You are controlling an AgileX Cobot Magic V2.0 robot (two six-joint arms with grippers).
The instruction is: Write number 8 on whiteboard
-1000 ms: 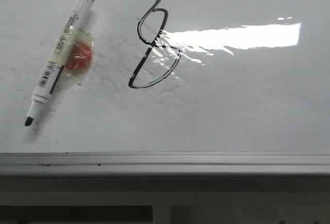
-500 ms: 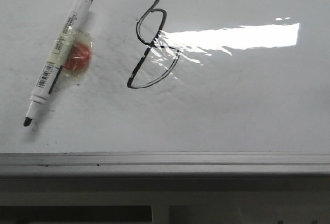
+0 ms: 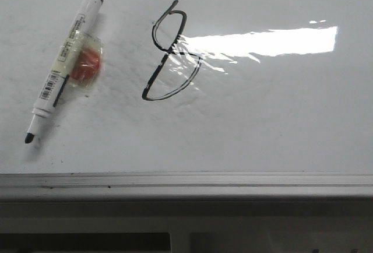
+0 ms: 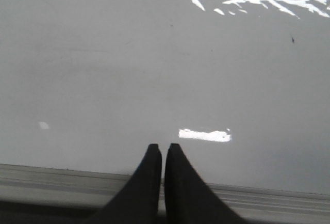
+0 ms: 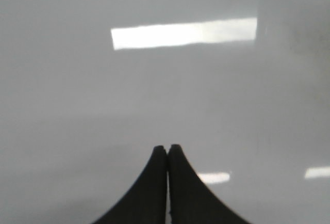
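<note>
A slanted black number 8 is drawn on the whiteboard, left of a bright glare patch. A white marker lies uncapped on the board at the left, tip toward the near edge, with a red-orange pad taped to it. Neither gripper appears in the front view. In the left wrist view, my left gripper is shut and holds nothing, hanging over the board just past its frame. The right wrist view has my right gripper shut and empty over bare board.
The board's grey metal frame runs along the near edge, with a darker ledge below it. The same frame edge shows under the left fingers. Faint grey smudges mark the board around the marker and the figure.
The whole front view has drifted slightly: the marker and the 8 sit a few pixels further left than before. Nothing on the board itself has moved.
</note>
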